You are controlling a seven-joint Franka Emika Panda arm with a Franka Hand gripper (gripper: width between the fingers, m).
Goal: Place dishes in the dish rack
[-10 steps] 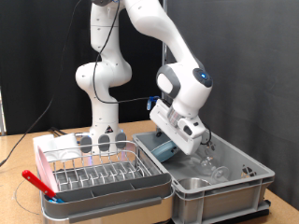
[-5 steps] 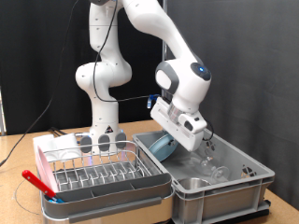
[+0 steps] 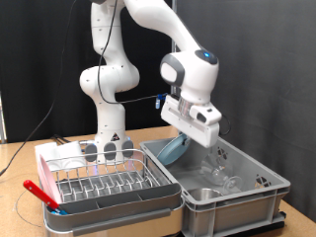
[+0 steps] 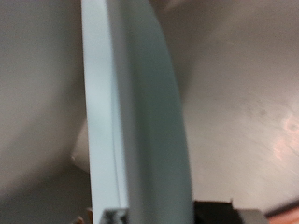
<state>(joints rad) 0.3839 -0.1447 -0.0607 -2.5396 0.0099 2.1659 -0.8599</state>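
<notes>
Wrist view shows plate edge-on between gripper jaws.

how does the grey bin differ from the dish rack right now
The grey bin has solid plastic walls; the dish rack is open silver wire prongs in a grey tray base. The bin sits at the exterior view's right with clear glass pieces inside, and the gripper above it with the light-blue plate; the rack sits at the left with a pink plate standing in its left end and a red utensil beside it. Both are rectangular and rest side by side.
</notes>
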